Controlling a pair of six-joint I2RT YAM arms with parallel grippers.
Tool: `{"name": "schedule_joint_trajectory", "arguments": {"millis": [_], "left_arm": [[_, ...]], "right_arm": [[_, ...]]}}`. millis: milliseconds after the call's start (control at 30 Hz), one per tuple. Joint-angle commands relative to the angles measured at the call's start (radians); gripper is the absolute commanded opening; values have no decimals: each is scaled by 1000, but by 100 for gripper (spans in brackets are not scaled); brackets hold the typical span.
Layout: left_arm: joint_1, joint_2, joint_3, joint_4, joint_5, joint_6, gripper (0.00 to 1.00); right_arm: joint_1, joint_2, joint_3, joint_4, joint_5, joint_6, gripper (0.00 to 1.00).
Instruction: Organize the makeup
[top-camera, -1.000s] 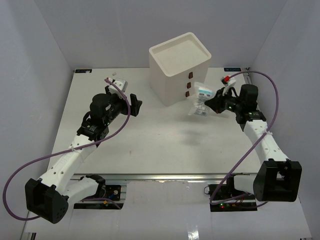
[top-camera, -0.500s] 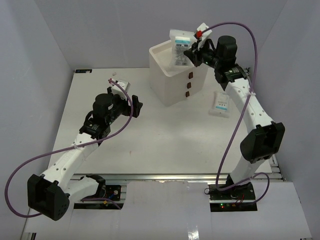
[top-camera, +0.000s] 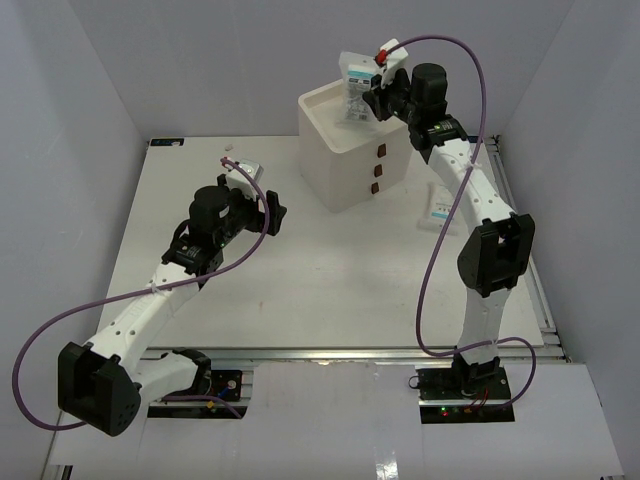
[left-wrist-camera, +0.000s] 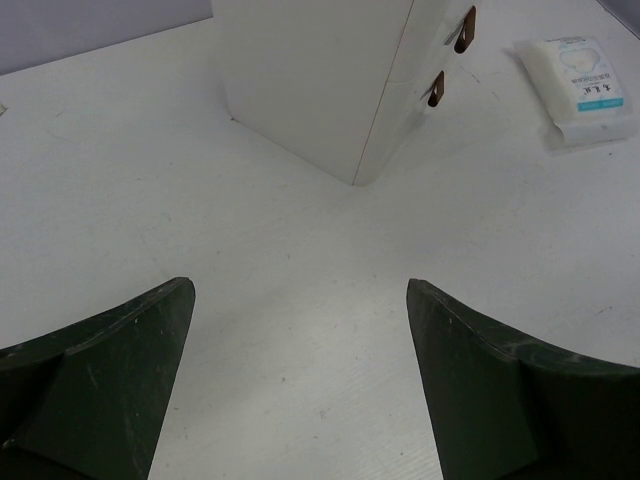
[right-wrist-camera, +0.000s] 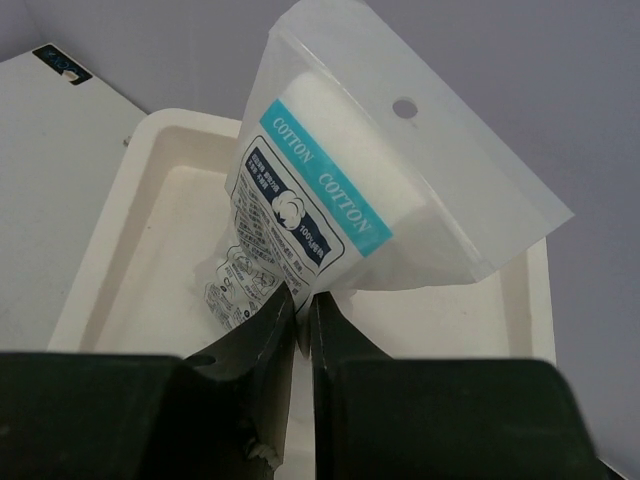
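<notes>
My right gripper (top-camera: 372, 98) is raised over the open top of the white drawer box (top-camera: 345, 165). It is shut on the side edge of a flat white sachet (right-wrist-camera: 340, 200) with a teal "COTTON" band. The sachet (top-camera: 357, 82) stands tilted above the box's top tray (right-wrist-camera: 120, 215). A second white sachet (top-camera: 443, 207) lies flat on the table right of the box; it also shows at the upper right of the left wrist view as a sachet (left-wrist-camera: 580, 85). My left gripper (top-camera: 270, 205) hovers left of the box, open (left-wrist-camera: 298, 288), nothing between its fingers.
The box front has brown handles (left-wrist-camera: 462, 30) facing the right side of the table. Grey walls close in the table (top-camera: 300, 270) at the back and both sides. The right arm's purple cable (top-camera: 450, 250) loops over the right table area.
The right arm lifted the sachet from above the table right of the box up over the box top. The left arm shifted only slightly.
</notes>
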Motion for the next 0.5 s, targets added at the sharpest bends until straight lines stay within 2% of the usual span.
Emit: {"name": "schedule_joint_trajectory", "arguments": {"millis": [0, 233, 467], "left_arm": [[5, -11, 12, -2, 21, 6, 98], [5, 6, 14, -3, 27, 2, 98], [5, 37, 20, -10, 41, -1, 98]], "right_arm": [[0, 8, 34, 124, 132, 134, 15], [-4, 70, 65, 159, 312, 425, 15], [-14, 133, 132, 159, 355, 619, 13]]}}
